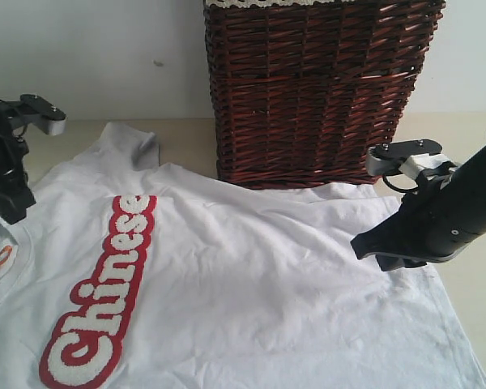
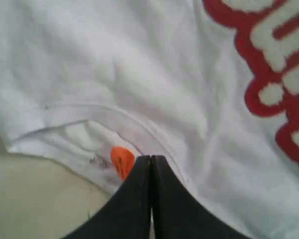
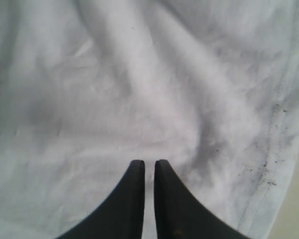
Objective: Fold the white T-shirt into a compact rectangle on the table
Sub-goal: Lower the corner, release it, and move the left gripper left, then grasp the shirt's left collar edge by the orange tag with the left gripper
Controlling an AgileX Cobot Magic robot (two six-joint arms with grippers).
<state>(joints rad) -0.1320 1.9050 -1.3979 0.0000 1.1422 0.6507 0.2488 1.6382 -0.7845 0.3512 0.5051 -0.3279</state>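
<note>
Pale cream table (image 1: 479, 304) carries the white T-shirt (image 1: 267, 284), spread open across it with two arms at its edges.
Nearest lies the red-outlined lettering (image 1: 105, 292), running away along the shirt's left half; at the collar, beside the orange neck tag (image 2: 121, 162), the left end effector (image 2: 150, 158) is clenched, fingers pressed together, though I cannot tell whether cloth is caught between them; toward the right hem the right end effector (image 3: 149, 163) is above the shirt, fingers a slit apart, grasping no cloth; behind the shirt stands a dark brown wicker basket (image 1: 316, 89), touching its far edge; a pale wall (image 1: 89, 49) closes the scene.
</note>
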